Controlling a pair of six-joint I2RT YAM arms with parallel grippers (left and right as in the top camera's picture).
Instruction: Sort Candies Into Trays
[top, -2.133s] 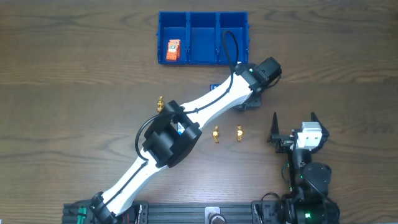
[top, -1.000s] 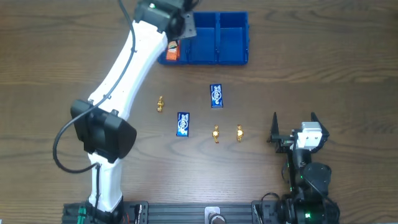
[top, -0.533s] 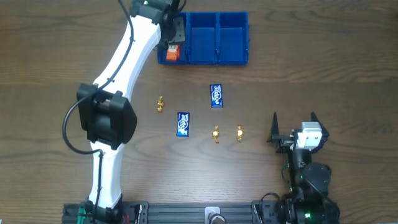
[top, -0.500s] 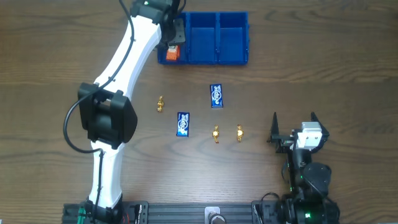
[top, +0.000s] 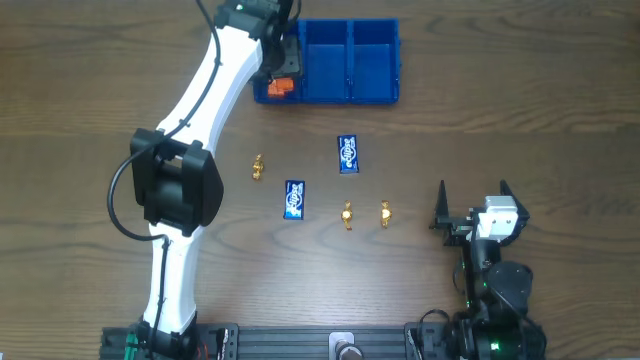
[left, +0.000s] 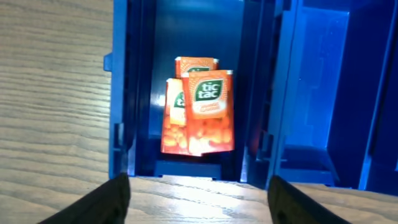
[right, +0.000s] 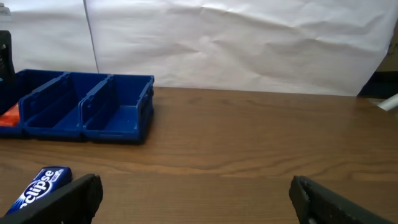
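A blue three-compartment tray (top: 375, 98) stands at the table's far edge. Its left compartment holds three orange candy boxes (left: 208, 102), one lying partly over the others (left: 173, 121). My left gripper (top: 282, 68) hangs open just above that compartment's near end (left: 198, 202), holding nothing. Two blue gum packs (top: 347, 154) (top: 294, 199) and three gold-wrapped candies (top: 258, 167) (top: 346, 216) (top: 385, 212) lie on the wood in the middle. My right gripper (top: 472, 202) stands open near its base, well right of the candies (right: 199, 202).
The tray's middle and right compartments (left: 329, 93) hold nothing. From the right wrist view the tray (right: 118, 102) sits far off to one side, with a blue pack (right: 40, 183) closer in. A white sheet backs the table's far edge.
The left arm swung from the table's right-middle over to the tray's left compartment and settled there. A third orange box now lies in that compartment. The right arm stayed still.
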